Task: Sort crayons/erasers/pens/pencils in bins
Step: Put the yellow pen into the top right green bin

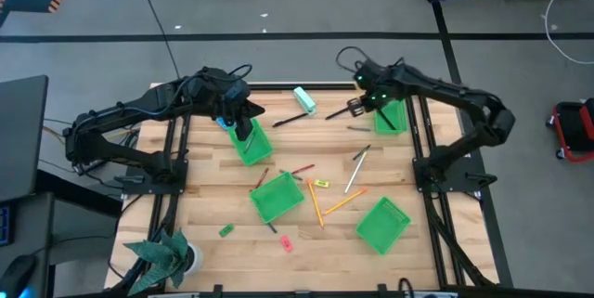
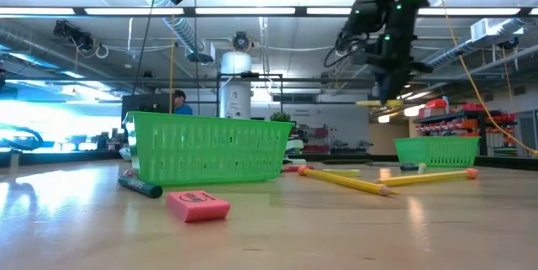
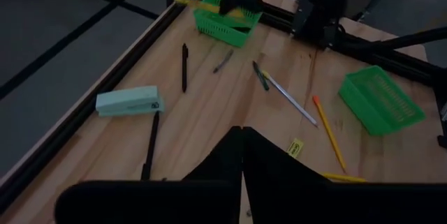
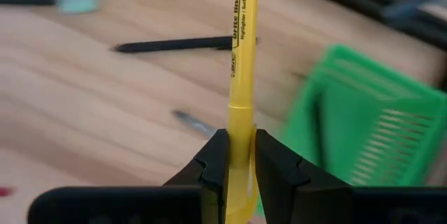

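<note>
My right end effector (image 4: 235, 160) pinches a yellow pen (image 4: 241, 56); the pen points straight out ahead of me; a green bin (image 4: 363, 123) lies just beside and below it, and my right arm is the nearer one, so the drop goes there; I read "brite liner" and "Highlighter" on the pen; farther off, my left end effector (image 3: 242, 155) is clenched shut and empty, high over the worktop (image 3: 209, 98).

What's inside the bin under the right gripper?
The right gripper, shut on the yellow highlighter, hovers beside the bin at the table's far right. Its visible floor holds a dark pen, but the arm covers part of it, so I can't confirm that's all.
</note>
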